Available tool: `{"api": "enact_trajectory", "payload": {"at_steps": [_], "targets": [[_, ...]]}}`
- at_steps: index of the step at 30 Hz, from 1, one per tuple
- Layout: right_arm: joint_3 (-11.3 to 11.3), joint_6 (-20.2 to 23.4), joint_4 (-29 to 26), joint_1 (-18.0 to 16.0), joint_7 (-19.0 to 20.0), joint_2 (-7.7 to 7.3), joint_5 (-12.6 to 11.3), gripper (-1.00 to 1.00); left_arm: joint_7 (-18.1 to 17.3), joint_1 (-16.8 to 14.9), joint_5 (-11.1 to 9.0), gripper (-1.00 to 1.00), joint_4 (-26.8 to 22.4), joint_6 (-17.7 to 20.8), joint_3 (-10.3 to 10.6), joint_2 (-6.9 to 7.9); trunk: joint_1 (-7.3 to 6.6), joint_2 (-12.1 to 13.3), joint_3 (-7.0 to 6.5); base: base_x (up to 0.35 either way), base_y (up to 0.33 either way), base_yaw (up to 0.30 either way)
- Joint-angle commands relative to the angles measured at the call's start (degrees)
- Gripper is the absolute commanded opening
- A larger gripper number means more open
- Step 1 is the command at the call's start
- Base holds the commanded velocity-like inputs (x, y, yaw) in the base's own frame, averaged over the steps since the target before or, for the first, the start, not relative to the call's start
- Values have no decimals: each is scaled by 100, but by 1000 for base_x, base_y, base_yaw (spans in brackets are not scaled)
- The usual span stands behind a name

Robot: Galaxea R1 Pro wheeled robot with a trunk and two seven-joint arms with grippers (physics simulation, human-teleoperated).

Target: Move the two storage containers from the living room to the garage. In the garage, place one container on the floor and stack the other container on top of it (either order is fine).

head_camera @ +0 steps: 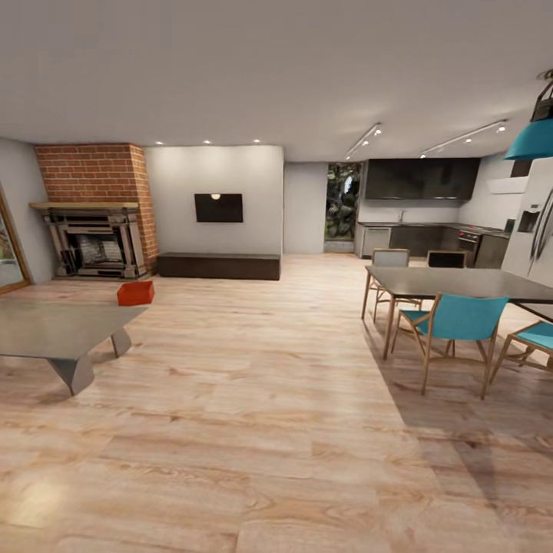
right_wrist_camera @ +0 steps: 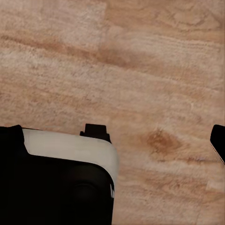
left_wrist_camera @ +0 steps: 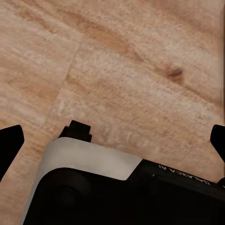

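Left wrist view: the left gripper [left_wrist_camera: 112, 140] hangs over wood plank floor [left_wrist_camera: 140, 70]. Its two dark fingertips [left_wrist_camera: 10, 140] sit at opposite edges of the picture, so the jaws stand wide apart with nothing between them. Right wrist view: the right gripper [right_wrist_camera: 112, 136] likewise points down at bare planks; one fingertip [right_wrist_camera: 218, 140] shows at the edge and the other at the opposite side, spread wide and holding nothing. Part of the robot's white-and-black body lies below each gripper.

Head view: one storage container [head_camera: 136, 293] rests on the floor of the living room, well ahead and to the left, beyond the far corner of the low grey table [head_camera: 54, 330] and in front of the brick fireplace [head_camera: 94, 230]. It stands upright, open top facing up. Its long axis appears to run roughly across the view, one long wall facing the camera; at this range the exact angle cannot be told.

Handling judgement: a thin-walled plastic bin, probably light and fairly stiff, with smooth tapered walls that may slip under a side squeeze. Recommended hold: pinch over the rim of one wall, or clamp opposite short ends with both grippers.
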State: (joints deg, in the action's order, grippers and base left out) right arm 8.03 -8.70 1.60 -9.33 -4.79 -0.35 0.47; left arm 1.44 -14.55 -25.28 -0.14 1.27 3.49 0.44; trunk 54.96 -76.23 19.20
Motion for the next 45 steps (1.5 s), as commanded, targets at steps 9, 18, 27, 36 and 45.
{"api": "enact_trajectory", "payload": {"at_steps": [9, 18, 27, 36, 45], "targets": [[27, -35, 19, -8, -21, -1, -3, 100, 14, -4, -38, 100, -3, 13, 38, -9, 3, -3, 7, 322, 0, 47], [32, 13, 25, -8, -21, 14, -16, 100, 14, -4, -38, 100, -3, 13, 38, -9, 3, -3, 7, 323, 0, 30], [32, 10, 25, -8, -21, 8, -15, 100, 14, -4, -38, 100, -3, 13, 38, 0, 3, -3, 7, 322, 0, 1], [32, 9, 25, -8, -21, 8, -12, 100, 14, -4, -38, 100, -3, 13, 38, -1, 3, -3, 7, 322, 0, 0], [32, 8, 25, -8, -21, -8, -7, 100, 14, -4, -38, 100, -3, 13, 38, -5, 3, -3, 7, 322, 0, 0]]}}
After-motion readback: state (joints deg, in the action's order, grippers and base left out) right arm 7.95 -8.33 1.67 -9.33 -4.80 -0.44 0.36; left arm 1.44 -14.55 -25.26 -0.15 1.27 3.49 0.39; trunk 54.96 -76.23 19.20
